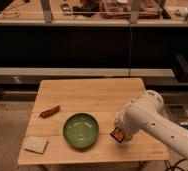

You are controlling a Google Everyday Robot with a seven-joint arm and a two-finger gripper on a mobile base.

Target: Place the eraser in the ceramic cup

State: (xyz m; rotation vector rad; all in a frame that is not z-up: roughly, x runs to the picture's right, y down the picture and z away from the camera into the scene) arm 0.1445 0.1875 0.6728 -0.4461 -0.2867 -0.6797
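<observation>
My gripper [118,134] hangs at the end of the white arm [148,116], low over the right part of the wooden table [87,95], just right of the green bowl. A small reddish-brown block, the eraser [118,133], sits between its dark jaws, held just above the tabletop. The ceramic cup does not show; the arm covers the table's right side, where it may be hidden.
A green bowl [81,130] stands at the front middle of the table. A curved reddish sausage-like thing [50,111] lies at the left. A pale square sponge [35,144] lies at the front left corner. Dark shelving stands behind the table.
</observation>
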